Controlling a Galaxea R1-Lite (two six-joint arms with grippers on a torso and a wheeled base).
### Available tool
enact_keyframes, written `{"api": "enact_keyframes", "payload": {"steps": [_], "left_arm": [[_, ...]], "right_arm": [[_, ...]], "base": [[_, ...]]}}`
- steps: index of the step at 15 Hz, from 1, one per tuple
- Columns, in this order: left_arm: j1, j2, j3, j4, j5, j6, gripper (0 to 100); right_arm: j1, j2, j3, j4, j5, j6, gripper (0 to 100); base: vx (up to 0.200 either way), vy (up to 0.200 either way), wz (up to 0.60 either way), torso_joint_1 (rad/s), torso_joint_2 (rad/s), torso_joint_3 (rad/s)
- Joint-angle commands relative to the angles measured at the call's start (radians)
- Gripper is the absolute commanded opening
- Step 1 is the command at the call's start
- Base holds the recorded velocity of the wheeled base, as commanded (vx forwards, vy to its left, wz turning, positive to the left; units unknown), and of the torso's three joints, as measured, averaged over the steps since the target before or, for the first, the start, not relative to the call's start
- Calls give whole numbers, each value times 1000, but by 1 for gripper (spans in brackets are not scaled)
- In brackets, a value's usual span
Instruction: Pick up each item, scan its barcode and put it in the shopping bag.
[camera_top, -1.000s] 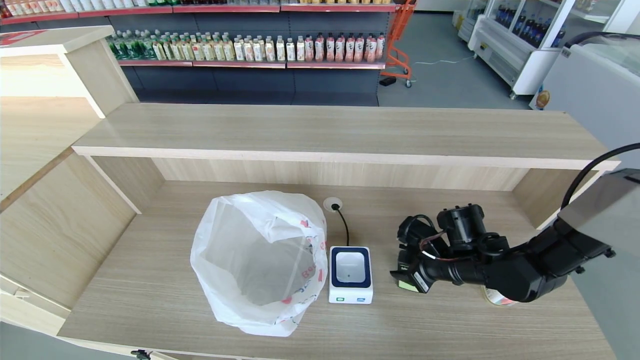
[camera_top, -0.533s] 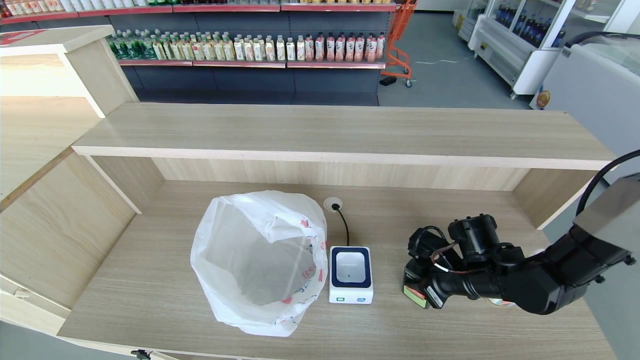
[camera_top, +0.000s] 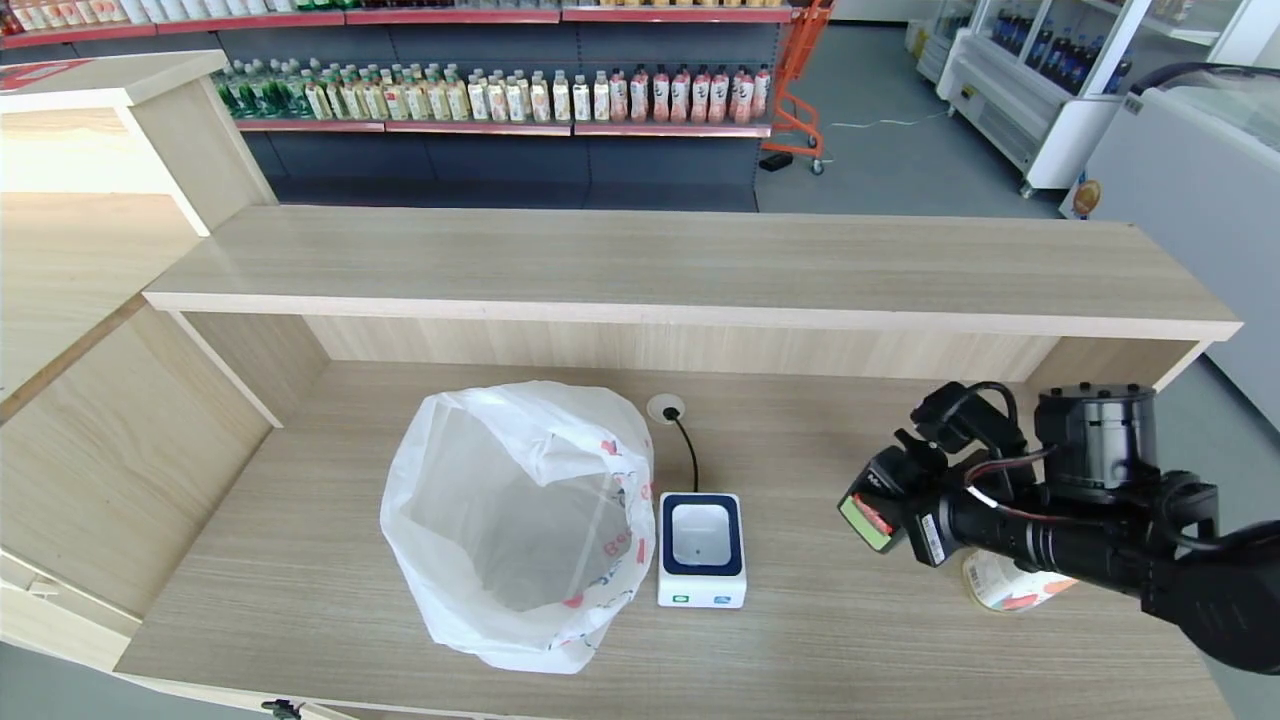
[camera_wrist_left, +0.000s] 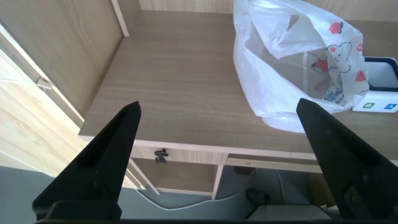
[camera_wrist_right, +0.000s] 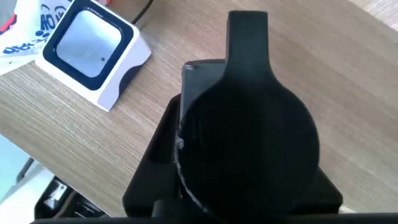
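Holding a small dark item (camera_top: 866, 522) clear of the counter (camera_top: 850, 650), the right gripper (camera_top: 885, 505) sat to the right of the barcode scanner (camera_top: 701, 548) and higher than it. Its fingers were pinched on the item. The kind of item could not be told: only a green-and-red face showed, tilted down toward the scanner.

The scanner's window faced up, so the next move likely called for a short carry leftward and down. That would bring the face over the window.

The shopping bag (camera_top: 410, 520) stood open, touching the scanner's left side, one step farther along the same line. A round printed container (camera_top: 1000, 585) lay on the counter well right of the scanner, under the right arm.

The left gripper (camera_wrist_left: 219, 112) hung spread and empty, left of the scanner past the bag, off the counter's near edge. The right arm was clearly the nearer one to the scanner.
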Motion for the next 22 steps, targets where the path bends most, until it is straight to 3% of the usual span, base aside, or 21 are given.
{"api": "enact_keyframes", "payload": {"steps": [1,3,4,5,6,7,8,9,11,13,19,22], "left_arm": [[0,0,0,0,1,0,100],[0,0,0,0,1,0,100],[0,0,0,0,1,0,100],[1,0,0,0,1,0,100],[0,0,0,0,1,0,100],[0,0,0,0,1,0,100],[0,0,0,0,1,0,100],[0,0,0,0,1,0,100],[0,0,0,0,1,0,100],[1,0,0,0,1,0,100],[0,0,0,0,1,0,100],[0,0,0,0,1,0,100]], "right_arm": [[-24,-227,158,-96,4,-222,0],[-23,-253,158,-107,32,-416,0],[-23,-256,161,-112,104,-561,0],[-38,-247,163,-106,254,-759,0],[-64,-227,163,-86,397,-1055,0],[-67,-218,163,-70,459,-1219,0],[-67,-198,152,-57,644,-1575,0],[-50,-178,149,-47,747,-1769,0],[42,-136,147,46,788,-1997,0],[112,-52,144,131,784,-2109,0],[289,3,126,-132,785,-2129,0],[351,52,74,-201,785,-2129,0]], "base": [[0,0,0,0,0,0],[0,0,0,0,0,0],[0,0,0,0,0,0],[0,0,0,0,0,0],[0,0,0,0,0,0],[0,0,0,0,0,0],[0,0,0,0,0,0],[0,0,0,0,0,0],[0,0,0,0,0,0],[0,0,0,0,0,0],[0,0,0,0,0,0],[0,0,0,0,0,0]]}}
